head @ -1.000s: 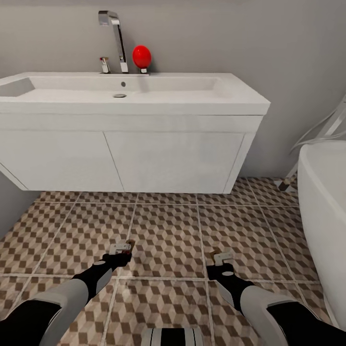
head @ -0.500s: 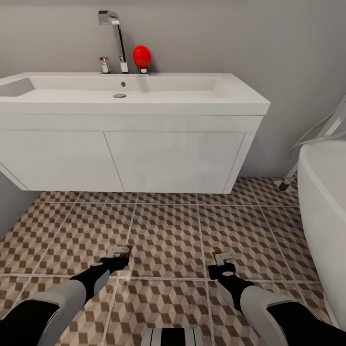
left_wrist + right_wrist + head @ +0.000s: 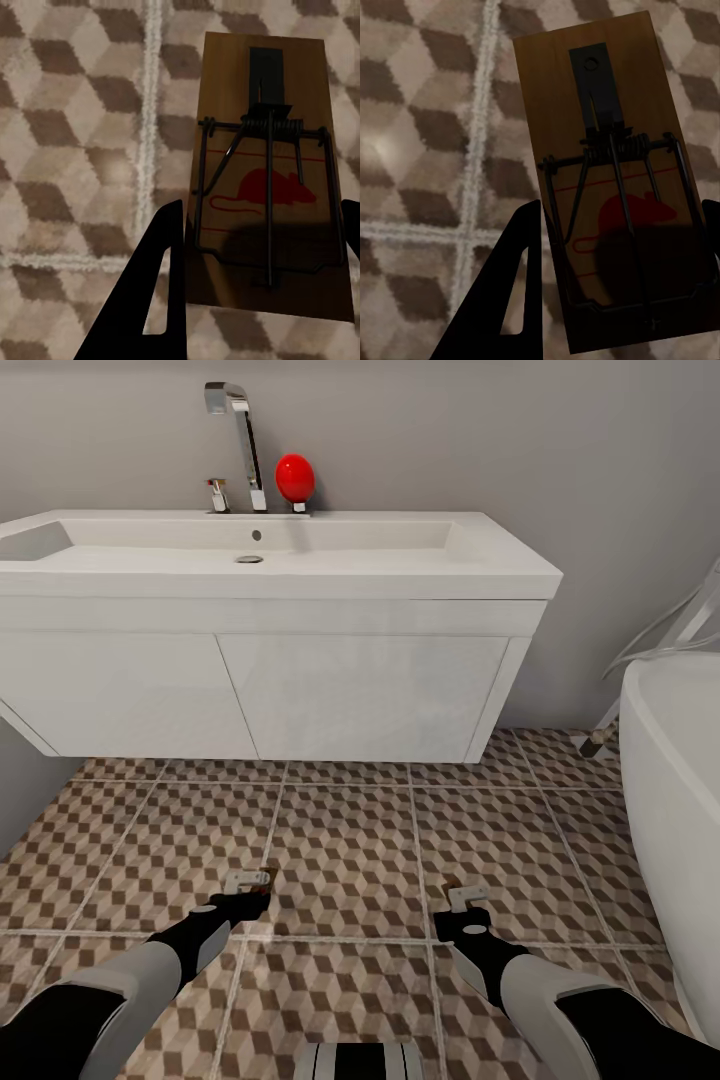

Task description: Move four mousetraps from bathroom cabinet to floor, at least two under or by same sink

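Mousetraps, 2 pcs: one (image 3: pixel 270 202) clamped betw. left gripper (image 3: pixel 247 881) fingers, one (image 3: pixel 619 202) in right gripper (image 3: pixel 466 896), both held low over bathroom floor (image 3: pixel 345 840) near sink (image 3: pixel 270 555), prob. for set-down.

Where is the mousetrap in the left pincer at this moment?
The mousetrap sits between the left pincer's fingers, low over the tiled floor in front of the white sink.
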You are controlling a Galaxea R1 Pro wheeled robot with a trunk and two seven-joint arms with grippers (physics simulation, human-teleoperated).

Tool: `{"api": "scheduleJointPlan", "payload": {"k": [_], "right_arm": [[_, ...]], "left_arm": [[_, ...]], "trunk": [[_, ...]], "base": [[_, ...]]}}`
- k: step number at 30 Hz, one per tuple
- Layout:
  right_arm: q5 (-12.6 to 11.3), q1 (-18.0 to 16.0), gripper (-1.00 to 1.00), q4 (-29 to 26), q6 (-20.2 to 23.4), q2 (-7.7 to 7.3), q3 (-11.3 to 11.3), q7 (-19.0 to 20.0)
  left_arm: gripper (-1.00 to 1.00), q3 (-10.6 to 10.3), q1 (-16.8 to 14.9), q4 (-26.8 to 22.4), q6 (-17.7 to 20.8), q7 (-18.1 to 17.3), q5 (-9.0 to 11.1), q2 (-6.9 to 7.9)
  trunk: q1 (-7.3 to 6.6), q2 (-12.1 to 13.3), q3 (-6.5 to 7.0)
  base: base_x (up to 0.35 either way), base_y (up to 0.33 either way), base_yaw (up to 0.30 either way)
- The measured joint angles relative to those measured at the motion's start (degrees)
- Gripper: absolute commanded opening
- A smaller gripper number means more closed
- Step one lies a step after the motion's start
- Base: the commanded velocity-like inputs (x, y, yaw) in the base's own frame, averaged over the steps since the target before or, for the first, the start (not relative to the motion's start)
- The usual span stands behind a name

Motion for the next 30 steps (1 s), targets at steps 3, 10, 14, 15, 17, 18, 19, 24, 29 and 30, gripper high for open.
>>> {"api": "scheduleJointPlan", "payload": {"k": [3, 10, 14, 15, 17, 18, 19, 24, 29, 30], "right_arm": [[0.0, 0.0, -1.0, 0.0, 0.0, 0.0, 0.0, 0.0], [0.1, 0.0, -1.0, 0.0, 0.0, -0.01, 0.0, 0.0], [0.1, 0.0, -1.0, 0.0, 0.0, -0.01, 0.1, 0.0], [0.1, 0.0, -1.0, 0.0, 0.0, 0.0, 0.1, 0.0], [0.1, 0.0, -1.0, 0.0, 0.0, 0.0, 0.1, 0.0], [0.1, 0.0, -1.0, 0.0, 0.0, 0.0, 0.1, 0.0], [0.1, 0.0, -1.0, 0.0, 0.0, 0.0, 0.1, 0.0], [0.1, 0.0, -1.0, 0.0, 0.0, 0.0, 0.0, 0.0], [0.1, 0.0, -1.0, 0.0, 0.0, -0.01, 0.1, 0.0], [0.1, 0.0, -1.0, 0.0, 0.0, -0.01, 0.0, 0.0]], "left_arm": [[-1.0, 0.0, 0.0, -0.1, 0.1, 0.0, 0.0, -0.01], [-1.0, 0.1, 0.0, -0.4, 0.0, 0.0, 0.1, 0.1], [-1.0, 0.1, 0.0, -0.5, 0.0, 0.0, 0.1, 0.11], [-1.0, 0.1, 0.0, -0.6, 0.0, 0.0, 0.1, 0.1], [-1.0, 0.1, 0.0, -0.7, 0.0, 0.0, 0.2, 0.04], [-1.0, 0.1, 0.0, -0.7, 0.0, 0.0, 0.2, 0.02], [-1.0, 0.1, 0.0, -0.7, 0.0, 0.0, 0.2, 0.01], [-1.0, 0.1, 0.0, -0.7, 0.0, 0.0, 0.2, 0.0], [-1.0, 0.1, 0.0, -0.8, -0.1, 0.0, 0.2, 0.05], [-1.0, 0.1, 0.0, -0.8, -0.1, 0.0, 0.2, 0.05]], "trunk": [[0.08, 0.0, -0.66], [0.26, -0.1, -2.21], [0.31, -0.2, -2.66], [0.31, -0.2, -2.66], [0.31, -0.2, -2.66], [0.31, -0.2, -2.66], [0.31, -0.2, -2.66], [0.31, -0.2, -2.66], [0.31, -0.2, -2.66], [0.31, -0.2, -2.66]], "base": [[0.0, 0.0, 0.0], [0.0, 0.0, 0.0], [0.0, 0.0, 0.0], [0.0, 0.0, 0.0], [0.0, 0.0, 0.0], [0.0, 0.0, 0.0], [0.0, 0.0, 0.0], [0.0, 0.0, 0.0], [0.0, 0.0, 0.0], [0.0, 0.0, 0.0]]}}
